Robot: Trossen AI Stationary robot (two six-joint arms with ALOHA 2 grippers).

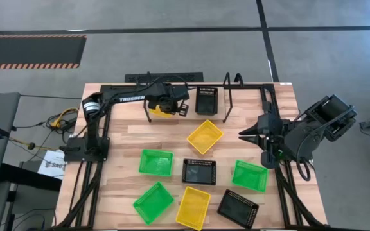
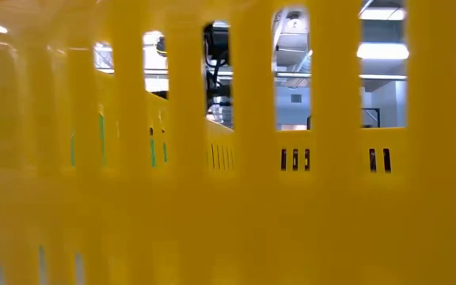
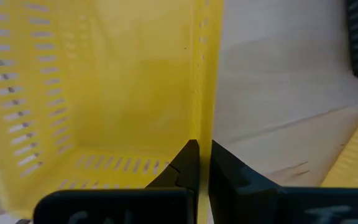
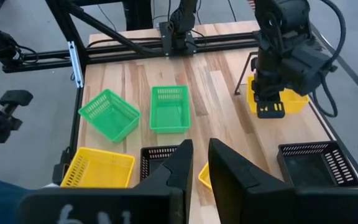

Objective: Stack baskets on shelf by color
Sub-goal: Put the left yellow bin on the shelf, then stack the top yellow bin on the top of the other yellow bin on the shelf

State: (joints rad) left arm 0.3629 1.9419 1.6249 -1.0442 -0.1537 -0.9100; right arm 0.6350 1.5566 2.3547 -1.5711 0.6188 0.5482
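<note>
Now the left gripper (image 1: 166,108) pinches 1 yellow basket's (image 3: 104,93) wall over the shelf (image 1: 227,96).

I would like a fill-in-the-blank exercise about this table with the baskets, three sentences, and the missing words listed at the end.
1. The left gripper is shut on the wall of a ______ basket at the shelf.
2. The number of green baskets lying on the table is ______.
3. The basket already resting on the shelf is ______ in colour.

Missing words: yellow; three; black
</note>
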